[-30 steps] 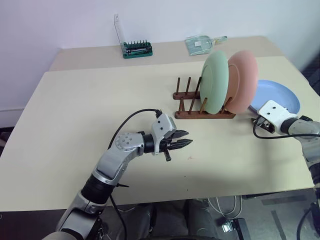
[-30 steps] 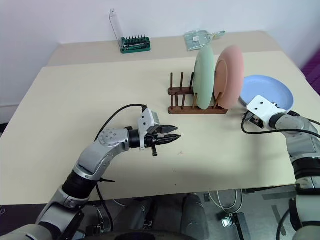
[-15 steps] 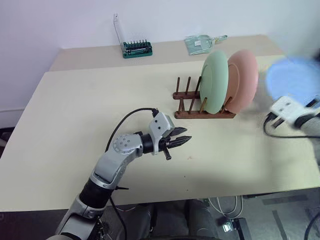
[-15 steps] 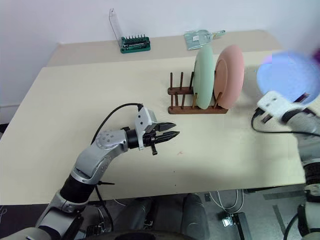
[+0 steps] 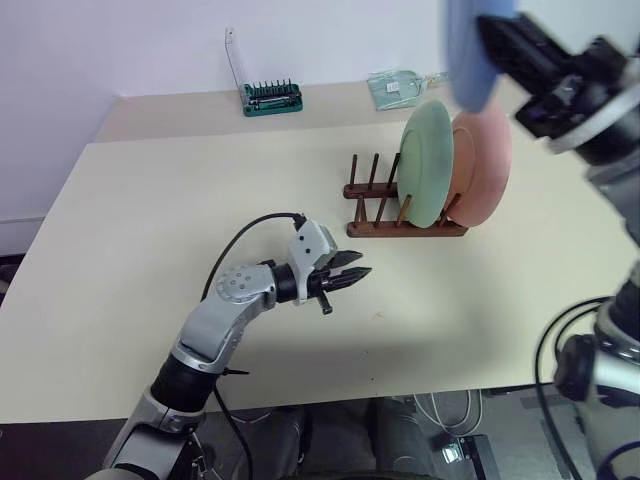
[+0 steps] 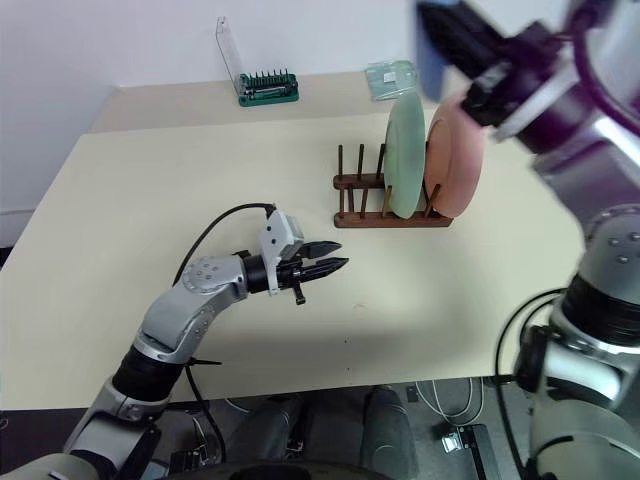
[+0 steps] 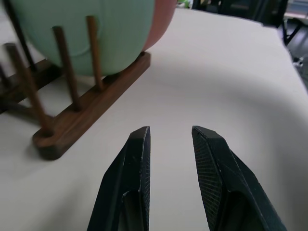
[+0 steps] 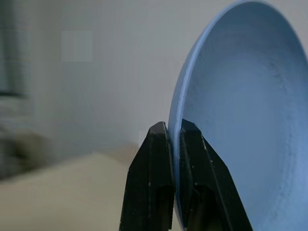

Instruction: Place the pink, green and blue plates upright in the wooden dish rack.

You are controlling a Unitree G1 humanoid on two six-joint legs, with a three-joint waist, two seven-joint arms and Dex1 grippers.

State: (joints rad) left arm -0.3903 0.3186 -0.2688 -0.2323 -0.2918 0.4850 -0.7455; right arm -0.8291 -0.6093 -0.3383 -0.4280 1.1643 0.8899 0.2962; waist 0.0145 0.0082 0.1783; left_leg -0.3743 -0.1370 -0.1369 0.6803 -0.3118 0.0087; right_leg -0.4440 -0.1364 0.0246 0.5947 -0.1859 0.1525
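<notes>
We hold the blue plate (image 8: pixel 240 120) by its rim in the right tool (image 8: pixel 173 139), whose two fingers are clamped on the edge, one on each face. The plate hangs in the air above and behind the rack (image 5: pixel 400 215), well clear of the bench (image 5: pixel 150 220). Below the right tool, the green plate (image 5: pixel 428 162) and the pink plate (image 5: pixel 482 165) stand upright in the rack, side by side at one end; free pegs lie beyond the green plate.

The left tool (image 5: pixel 352 279) hovers just above the bench, near the open end of the rack, its fingers close together with only a narrow gap and nothing between them.

We judge the plate to be stiff, light and matte, so a rim grip should hold, though a thin edge can pivot between flat fingers. We read no brand, label or writing on any item.
</notes>
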